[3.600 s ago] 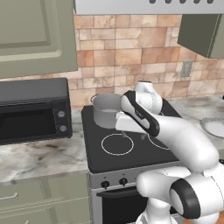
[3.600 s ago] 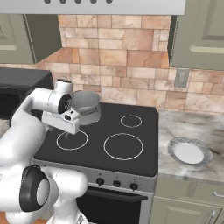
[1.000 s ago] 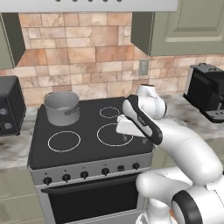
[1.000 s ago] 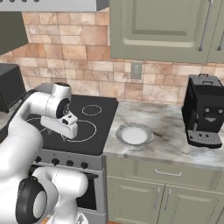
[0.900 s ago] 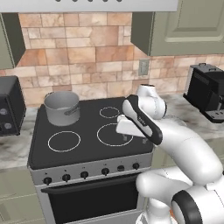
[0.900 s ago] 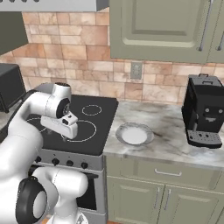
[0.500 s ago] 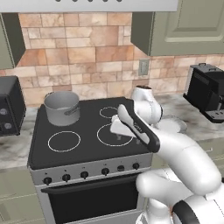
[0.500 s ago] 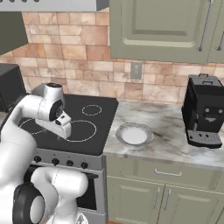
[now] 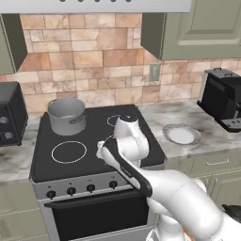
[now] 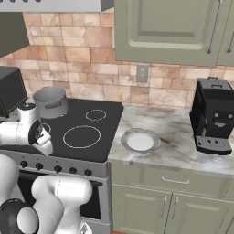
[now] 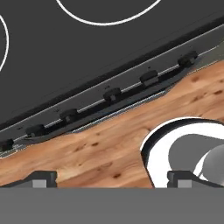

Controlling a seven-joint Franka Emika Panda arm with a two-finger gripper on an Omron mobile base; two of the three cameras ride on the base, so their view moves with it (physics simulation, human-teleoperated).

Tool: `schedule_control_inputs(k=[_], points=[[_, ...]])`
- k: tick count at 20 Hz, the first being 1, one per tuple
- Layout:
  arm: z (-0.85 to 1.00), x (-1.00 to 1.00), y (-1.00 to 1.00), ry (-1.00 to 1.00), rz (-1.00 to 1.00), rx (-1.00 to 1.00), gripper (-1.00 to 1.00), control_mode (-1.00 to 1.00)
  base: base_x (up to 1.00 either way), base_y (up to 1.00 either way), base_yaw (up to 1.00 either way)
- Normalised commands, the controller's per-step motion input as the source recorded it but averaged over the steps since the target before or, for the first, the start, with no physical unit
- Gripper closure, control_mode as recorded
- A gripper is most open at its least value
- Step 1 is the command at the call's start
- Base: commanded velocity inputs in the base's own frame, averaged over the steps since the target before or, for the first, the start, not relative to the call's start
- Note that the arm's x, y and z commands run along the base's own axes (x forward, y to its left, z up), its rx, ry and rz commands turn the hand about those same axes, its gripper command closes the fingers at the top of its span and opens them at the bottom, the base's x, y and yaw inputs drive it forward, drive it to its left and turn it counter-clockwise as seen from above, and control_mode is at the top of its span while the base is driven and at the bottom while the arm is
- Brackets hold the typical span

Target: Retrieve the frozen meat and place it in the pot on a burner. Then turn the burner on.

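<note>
The pot [image 9: 66, 116], a grey metal saucepan, stands empty on the back left burner of the black stove [image 9: 92, 164]; in the right base view the pot [image 10: 51, 102] sits at the stove's far left. The frozen meat is out of view. My gripper [image 9: 100, 151] hangs over the stove's front edge, well in front of the pot and pointing down, and it appears at the left edge of the right base view [image 10: 44, 140]. In the hand view the gripper [image 11: 113, 178] is open, its fingertips [image 11: 42, 177] wide apart with nothing between them, above the row of stove knobs [image 11: 112, 94].
A white plate [image 9: 180, 134] lies on the marble counter right of the stove. A black coffee machine [image 9: 225, 99] stands at the far right and a dark microwave [image 9: 9, 120] at the left. Wooden floor [image 11: 109, 144] lies below the stove front.
The base drove right earlier and has stood still for the last second. The hand has swung left and down, from over the right burners to the stove's front edge. The jaws stay open.
</note>
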Motion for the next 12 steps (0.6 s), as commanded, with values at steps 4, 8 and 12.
schedule_control_inputs(k=[4, 8, 12], points=[[-0.58, -0.06, 0.85, -0.23, -0.06, -0.19, -1.00, -1.00, 0.00, 0.00, 0.00], [-0.55, -0.20, 0.58, -0.36, -0.02, -0.19, -1.00, -1.00, 0.00, 0.00, 0.00], [-0.30, -0.42, 0.30, -0.24, 0.06, -0.18, -1.00, -1.00, 0.00, 0.00, 0.00]])
